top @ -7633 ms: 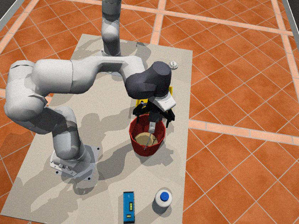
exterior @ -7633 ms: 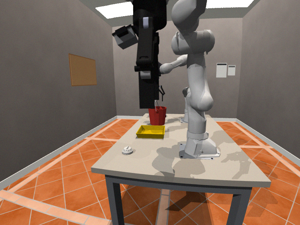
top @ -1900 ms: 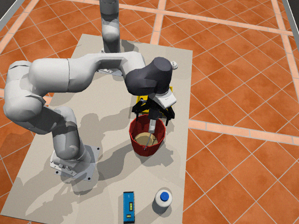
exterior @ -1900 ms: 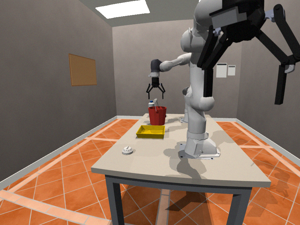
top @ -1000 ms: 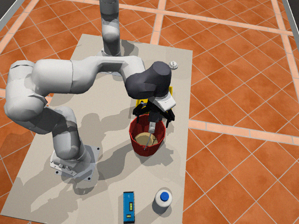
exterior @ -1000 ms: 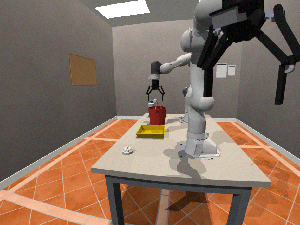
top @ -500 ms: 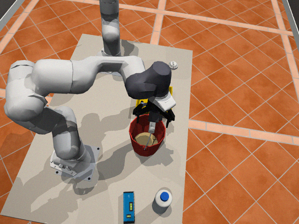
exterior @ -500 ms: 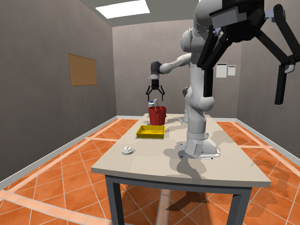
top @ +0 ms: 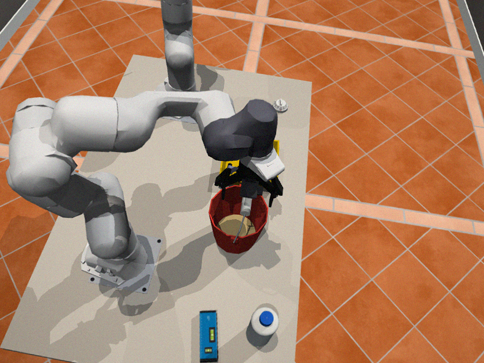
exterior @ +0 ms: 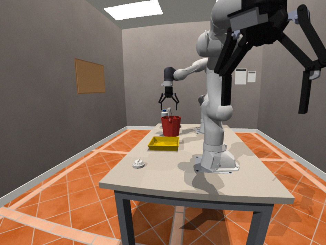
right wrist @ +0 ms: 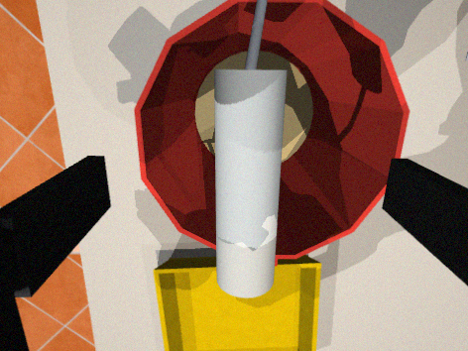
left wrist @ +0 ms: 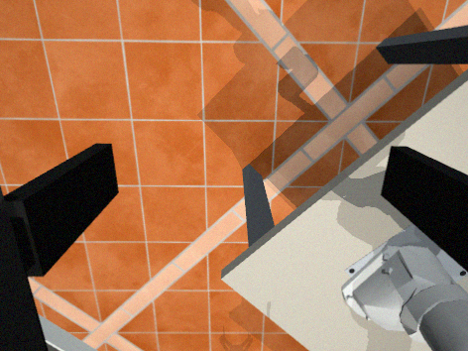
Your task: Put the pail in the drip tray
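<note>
I held the right gripper (top: 246,200) (exterior: 169,108) (right wrist: 248,182) open around the handle (top: 245,207) (exterior: 168,108) (right wrist: 249,183), left gripper (exterior: 264,108) (left wrist: 250,171) open, tray (top: 232,165) (exterior: 163,148) (right wrist: 248,324) at the pail's (top: 233,244) (exterior: 171,128) (right wrist: 369,116) twelve o'clock from the top.
</note>
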{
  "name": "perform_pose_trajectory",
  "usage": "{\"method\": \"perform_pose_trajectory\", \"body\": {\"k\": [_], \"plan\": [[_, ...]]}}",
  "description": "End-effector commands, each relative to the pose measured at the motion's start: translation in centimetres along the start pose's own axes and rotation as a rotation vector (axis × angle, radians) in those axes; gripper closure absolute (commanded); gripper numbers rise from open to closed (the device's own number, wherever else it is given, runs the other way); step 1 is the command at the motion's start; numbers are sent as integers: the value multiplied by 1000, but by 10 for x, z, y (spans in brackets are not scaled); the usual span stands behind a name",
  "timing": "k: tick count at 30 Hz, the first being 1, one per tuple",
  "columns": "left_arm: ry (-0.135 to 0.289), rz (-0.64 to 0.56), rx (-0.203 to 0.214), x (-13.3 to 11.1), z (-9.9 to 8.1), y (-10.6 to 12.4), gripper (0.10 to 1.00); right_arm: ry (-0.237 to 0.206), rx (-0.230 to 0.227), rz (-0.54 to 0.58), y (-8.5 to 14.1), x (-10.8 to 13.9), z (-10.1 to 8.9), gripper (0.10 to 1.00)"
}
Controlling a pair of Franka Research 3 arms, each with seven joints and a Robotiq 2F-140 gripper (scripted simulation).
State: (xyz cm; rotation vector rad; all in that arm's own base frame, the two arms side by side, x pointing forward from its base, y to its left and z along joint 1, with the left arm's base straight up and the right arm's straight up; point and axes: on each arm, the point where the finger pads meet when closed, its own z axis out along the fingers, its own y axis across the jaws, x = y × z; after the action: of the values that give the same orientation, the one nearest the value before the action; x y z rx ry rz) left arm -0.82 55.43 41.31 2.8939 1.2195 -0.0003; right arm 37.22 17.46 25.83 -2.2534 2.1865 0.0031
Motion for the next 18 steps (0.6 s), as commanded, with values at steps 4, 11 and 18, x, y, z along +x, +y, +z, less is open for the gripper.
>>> {"method": "perform_pose_trajectory", "body": {"k": [4, 11, 18], "plan": [[1, -2, 1, 0, 0, 0, 98, 3, 0, -4, -1, 1, 1, 999], [1, -2, 1, 0, 0, 0, 98, 3, 0, -4, -1, 1, 1, 999], [1, -2, 1, 0, 0, 0, 98, 3, 0, -4, -1, 1, 1, 999]]}}
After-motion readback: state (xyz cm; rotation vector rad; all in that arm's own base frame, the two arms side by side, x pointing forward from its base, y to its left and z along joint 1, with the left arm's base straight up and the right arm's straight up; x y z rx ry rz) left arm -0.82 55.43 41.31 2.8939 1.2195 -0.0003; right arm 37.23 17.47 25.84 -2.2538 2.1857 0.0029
